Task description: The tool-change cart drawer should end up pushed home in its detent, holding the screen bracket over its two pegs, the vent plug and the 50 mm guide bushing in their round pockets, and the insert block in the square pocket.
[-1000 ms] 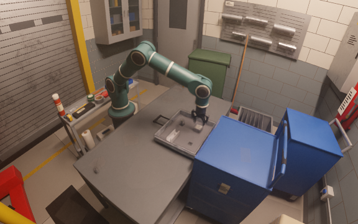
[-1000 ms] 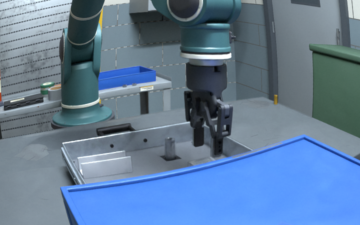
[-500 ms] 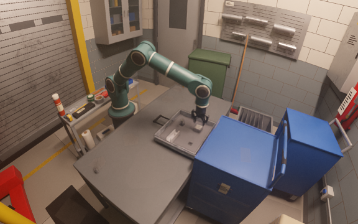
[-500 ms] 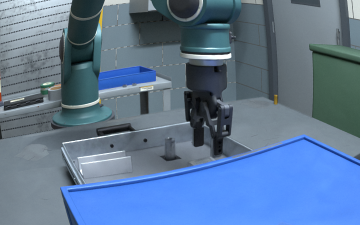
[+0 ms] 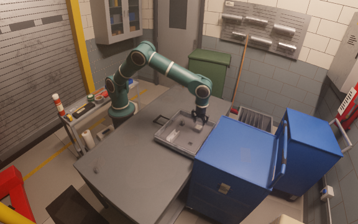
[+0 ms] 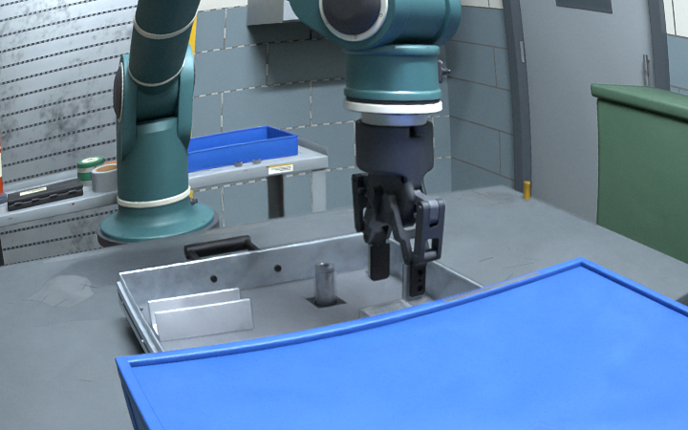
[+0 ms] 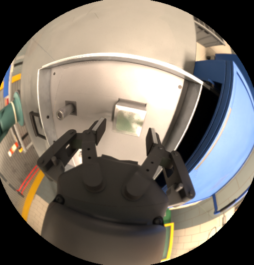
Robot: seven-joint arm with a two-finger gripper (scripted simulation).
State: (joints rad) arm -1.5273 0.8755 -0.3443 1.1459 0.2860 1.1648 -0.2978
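The insert block point(image 7: 129, 120) point(image 6: 384, 308) point(image 5: 198, 126) sits in the drawer's square pocket, its near part hidden behind the blue cart top in the second side camera. The grey drawer point(image 5: 183, 132) point(image 6: 282, 291) stands pulled out of the blue cart point(image 5: 238, 161) over the table. The gripper point(image 7: 125, 133) point(image 6: 397, 278) point(image 5: 200, 119) hangs open just above the block and holds nothing. A metal bushing point(image 6: 324, 283) point(image 7: 65, 111) point(image 5: 181, 123) stands upright in a pocket left of the block. The white screen bracket point(image 6: 199, 318) point(image 5: 172, 135) rests at the drawer's left end. A small dark pocket point(image 5: 190, 143) shows near the drawer's front.
A side shelf point(image 6: 42, 198) left of the arm base holds tape rolls, a black case and a blue tray point(image 6: 242, 145). A green bin point(image 5: 209, 70) stands behind.
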